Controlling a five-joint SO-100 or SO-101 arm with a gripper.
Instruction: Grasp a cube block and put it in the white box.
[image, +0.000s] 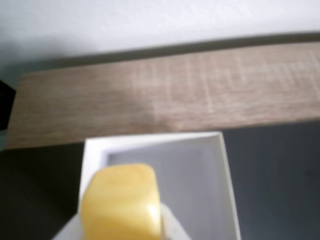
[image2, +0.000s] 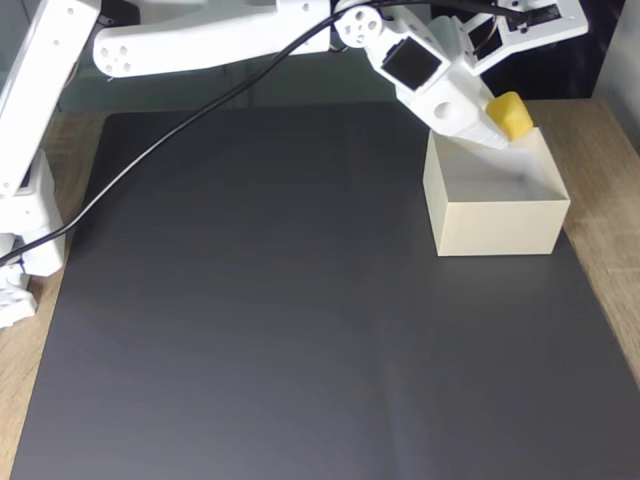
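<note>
White arm (image2: 230, 40) stretched right, gripper (image2: 503, 122) clamped on cube block (image2: 509, 115) above white box (image2: 497, 225).

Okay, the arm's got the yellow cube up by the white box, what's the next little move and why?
Probably open the jaws and let go. In the fixed view the gripper holds the cube block over the far rim of the white box; the wrist view shows the box's open inside directly beyond the cube, so it should drop in.

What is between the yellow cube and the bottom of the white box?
Nothing. In the wrist view the cube block hangs over the open white box, whose pale inside is bare. In the fixed view the hand holds the cube at the box's back rim.
</note>
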